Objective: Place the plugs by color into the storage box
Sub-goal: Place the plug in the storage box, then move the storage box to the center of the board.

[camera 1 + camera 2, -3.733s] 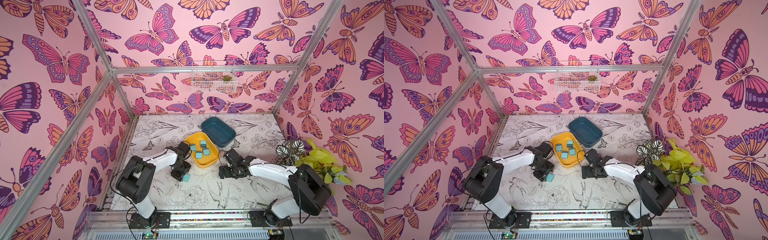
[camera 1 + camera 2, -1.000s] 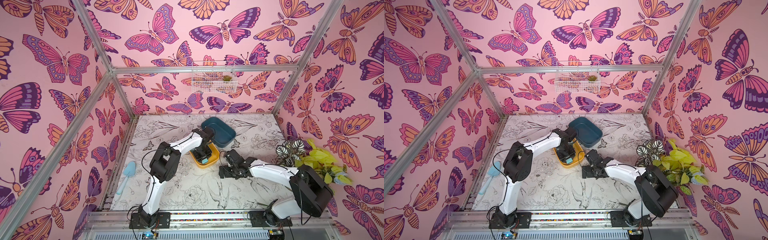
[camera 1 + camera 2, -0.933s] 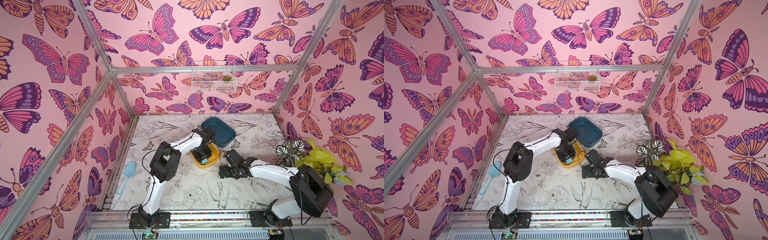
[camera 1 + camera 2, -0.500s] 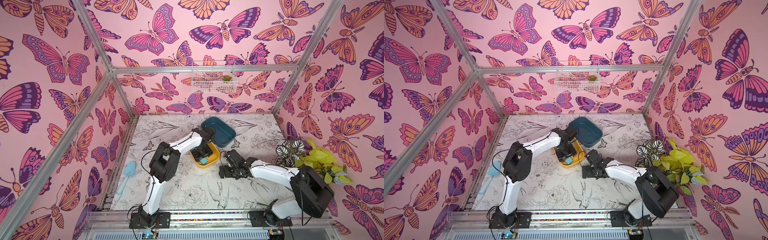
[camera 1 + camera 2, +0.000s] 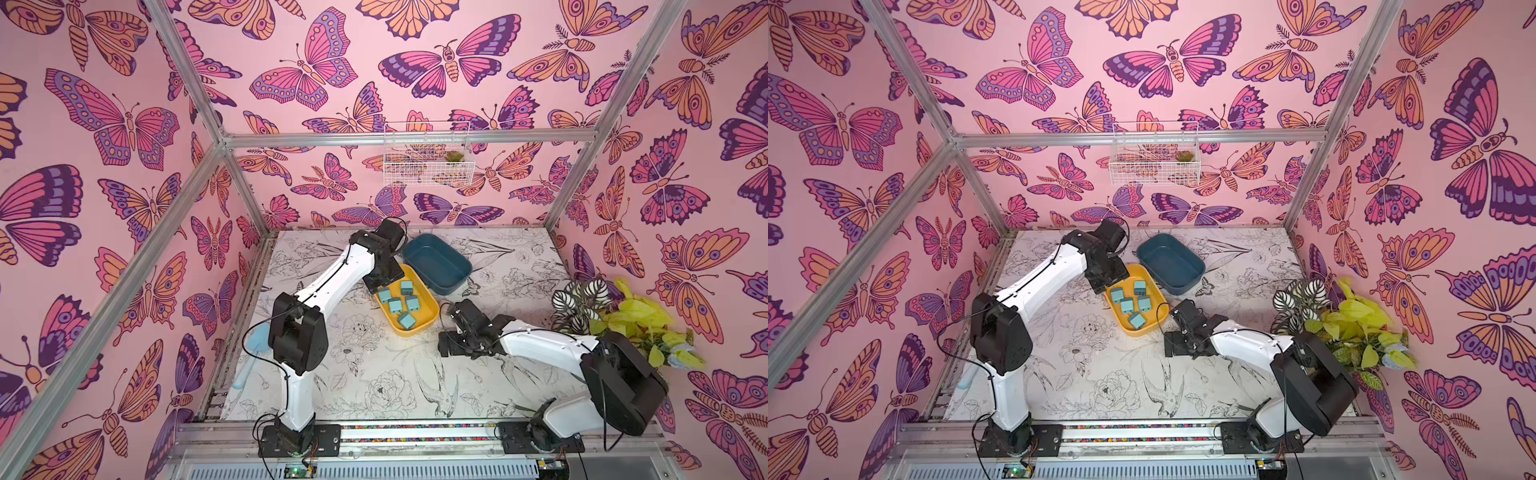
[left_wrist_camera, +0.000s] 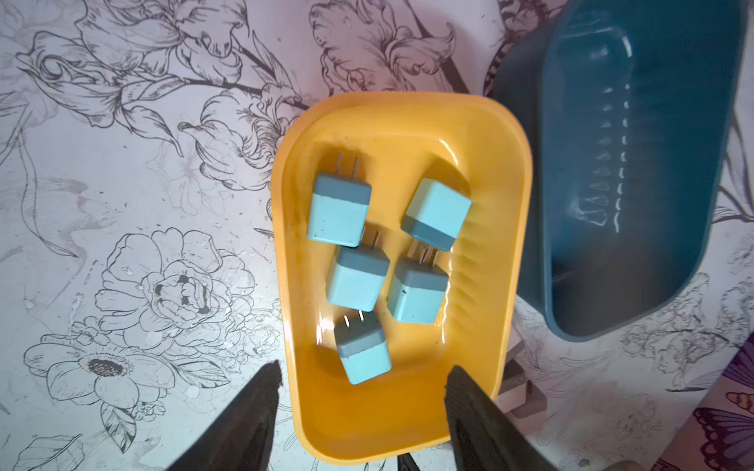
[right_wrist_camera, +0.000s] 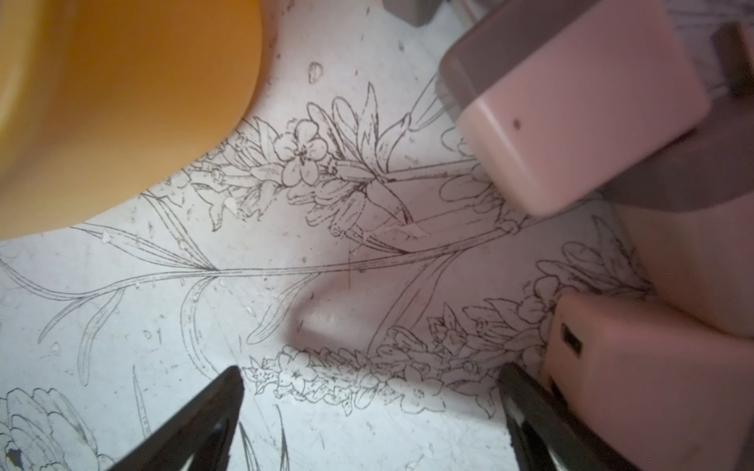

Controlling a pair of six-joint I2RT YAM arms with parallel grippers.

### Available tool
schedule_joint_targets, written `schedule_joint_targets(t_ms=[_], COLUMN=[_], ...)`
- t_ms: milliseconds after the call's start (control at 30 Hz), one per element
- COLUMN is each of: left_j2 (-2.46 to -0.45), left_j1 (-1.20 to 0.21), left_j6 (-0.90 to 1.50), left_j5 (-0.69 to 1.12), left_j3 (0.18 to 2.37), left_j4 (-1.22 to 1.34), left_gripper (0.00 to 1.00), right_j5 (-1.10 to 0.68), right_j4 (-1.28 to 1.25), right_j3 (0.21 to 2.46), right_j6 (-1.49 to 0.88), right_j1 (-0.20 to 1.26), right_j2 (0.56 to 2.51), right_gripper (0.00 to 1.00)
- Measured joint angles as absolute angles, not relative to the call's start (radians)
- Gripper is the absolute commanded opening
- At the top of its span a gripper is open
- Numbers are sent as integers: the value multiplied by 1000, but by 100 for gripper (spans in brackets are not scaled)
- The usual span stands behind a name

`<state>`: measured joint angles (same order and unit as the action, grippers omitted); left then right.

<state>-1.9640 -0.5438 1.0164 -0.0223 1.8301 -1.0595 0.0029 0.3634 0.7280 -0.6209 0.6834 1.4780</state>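
Inside yellow tray [image 6: 408, 100], five teal plugs [image 6: 358, 281], left gripper [image 6: 363, 369] spread empty above, right gripper [image 7: 370, 369] spread beside pink plugs [image 7: 571, 110].

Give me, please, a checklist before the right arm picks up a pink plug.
1. All teal plugs in yellow tray: ok, five.
2. The left tool open, holding nothing: ok.
3. The right tool open, holding nothing: ok.
4. A pink plug between right tool's jaws: not ok, nearest lies beside them.
5. The blue tray free of plugs: ok.
6. Count of pink plugs: cannot tell, right arm hides them from above.
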Motion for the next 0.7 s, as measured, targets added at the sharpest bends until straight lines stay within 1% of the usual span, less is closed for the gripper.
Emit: schedule_joint_targets(t_ms=[167,500,567,700], left_j2=[-1972,-1994,-1999,-2035], left_j1=[-549,-548,-548,-545], left_j6=[1031,1059,1065,1084], left_j5=[-17,12,22,45], left_j3=[1776,1648,1617,1576], left_j4=[-1075,-1056,-1041,-1003], left_gripper=[62,61,59,52], right_j5=[3,3,3,3], right_j4=[363,363,363,363], right_j3=[728,728,728,728], right_j6=[-620,-620,-620,-620], right_j1=[683,683,683,683], right_j2=[1478,1479,1479,1479], right_gripper=[98,98,98,98])
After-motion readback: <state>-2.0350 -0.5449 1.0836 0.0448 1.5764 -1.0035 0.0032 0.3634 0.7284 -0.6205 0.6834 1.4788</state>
